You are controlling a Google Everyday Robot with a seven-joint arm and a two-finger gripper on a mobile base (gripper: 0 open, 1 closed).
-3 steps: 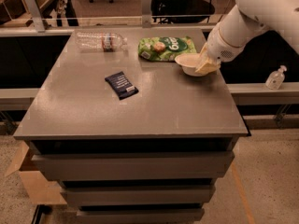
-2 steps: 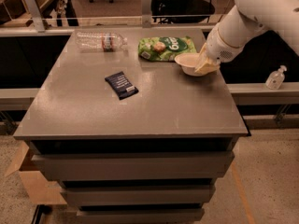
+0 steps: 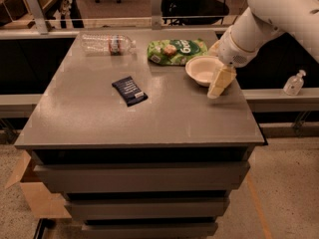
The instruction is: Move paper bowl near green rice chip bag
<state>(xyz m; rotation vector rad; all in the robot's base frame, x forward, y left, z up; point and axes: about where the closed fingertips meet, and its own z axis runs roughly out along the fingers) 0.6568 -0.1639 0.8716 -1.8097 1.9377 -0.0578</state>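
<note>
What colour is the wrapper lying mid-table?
Dark blue wrapper, camera view; end effector at the paper bowl.

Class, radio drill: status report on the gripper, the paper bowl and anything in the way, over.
Gripper at right rim of paper bowl. Bowl on table, close beside green rice chip bag. Nothing between them.

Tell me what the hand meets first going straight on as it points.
Likely the paper bowl: the hand points down at the paper bowl's right rim, though depth is unclear.
</note>
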